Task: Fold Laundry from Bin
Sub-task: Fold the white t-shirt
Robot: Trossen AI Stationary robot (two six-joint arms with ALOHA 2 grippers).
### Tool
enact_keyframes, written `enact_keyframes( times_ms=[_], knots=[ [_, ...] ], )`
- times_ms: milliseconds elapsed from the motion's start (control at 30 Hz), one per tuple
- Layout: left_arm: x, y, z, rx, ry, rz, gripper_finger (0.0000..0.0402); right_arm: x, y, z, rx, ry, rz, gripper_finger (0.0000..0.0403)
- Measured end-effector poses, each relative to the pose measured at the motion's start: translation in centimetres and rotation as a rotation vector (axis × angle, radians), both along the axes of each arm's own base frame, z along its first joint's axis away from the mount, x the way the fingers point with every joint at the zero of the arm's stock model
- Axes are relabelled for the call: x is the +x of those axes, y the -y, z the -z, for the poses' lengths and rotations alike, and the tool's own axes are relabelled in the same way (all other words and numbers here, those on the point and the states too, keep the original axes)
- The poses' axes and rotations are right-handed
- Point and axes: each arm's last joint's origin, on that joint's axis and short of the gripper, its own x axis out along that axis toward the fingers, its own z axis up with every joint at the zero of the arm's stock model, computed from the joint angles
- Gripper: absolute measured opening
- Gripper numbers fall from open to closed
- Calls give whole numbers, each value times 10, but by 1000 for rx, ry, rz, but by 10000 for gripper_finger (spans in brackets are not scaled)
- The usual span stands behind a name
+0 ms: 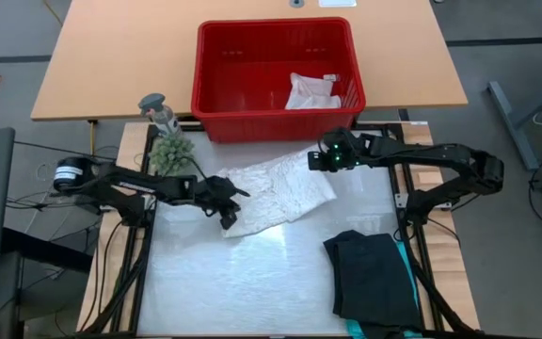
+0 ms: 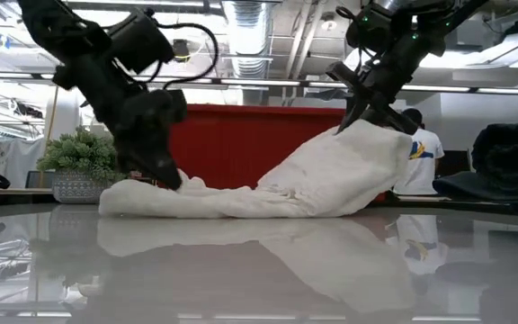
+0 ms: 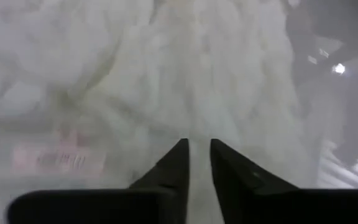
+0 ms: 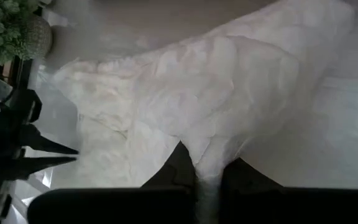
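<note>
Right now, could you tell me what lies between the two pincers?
Only the white lacy top spans it: the right pincer lifts one end, the left pincer is down at the other. The low view shows this best.

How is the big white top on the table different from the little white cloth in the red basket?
The white lacy top is much bigger than the small white cloth. The top lies spread on the table, while the cloth sits crumpled in a corner of the bin. The right gripper lifts one end of the top and the left gripper is at its other end; nothing touches the cloth. Both are white and soft.
</note>
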Motion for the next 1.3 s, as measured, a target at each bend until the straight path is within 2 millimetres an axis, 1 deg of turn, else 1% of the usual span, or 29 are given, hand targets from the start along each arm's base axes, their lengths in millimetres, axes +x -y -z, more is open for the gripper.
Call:
enact_keyframes(
  times_ms=[67,100,200,300,400,467,633,733,800,900,967,1000,1067,1167,1233,1300],
  knots=[
    [6,-1,8,4,-1,-3,13,-1,0,1,3,-9,0,45],
    [10,-1,14,-1,6,-2,7,-1,0,1,6,-17,0,45],
    [19,-1,31,-40,-19,25,5,-4,-2,1,14,-37,-1,45],
    [34,1,43,-96,-18,82,2,-8,-3,0,13,-51,-5,45],
    [51,3,46,-142,-14,134,1,-14,-3,-5,8,-52,6,45],
    [61,5,44,-140,-8,151,1,-20,-2,-9,9,-55,20,45],
    [80,5,27,-58,36,146,1,-41,-4,-18,4,-97,67,45],
    [92,3,15,-14,82,177,1,-50,-3,-26,-23,-72,101,45],
    [100,2,8,2,112,190,1,-54,-1,-30,-35,-56,121,45],
    [107,1,0,-24,120,217,2,-57,2,-30,-35,-57,138,45],
    [111,-1,-12,-37,142,234,2,-57,3,-30,-34,-59,144,45],
    [111,-2,-18,-42,139,241,2,-56,4,-30,-35,-55,144,45],
    [112,-4,-38,-26,159,253,2,-53,5,-30,-35,-33,152,45],
    [103,-8,-62,36,131,262,2,-45,5,-32,-49,26,149,45],
    [91,-11,-70,76,94,261,1,-40,5,-33,-50,55,146,45],
    [79,-17,-75,92,70,248,1,-33,4,-32,-52,80,138,45]
  ],
)
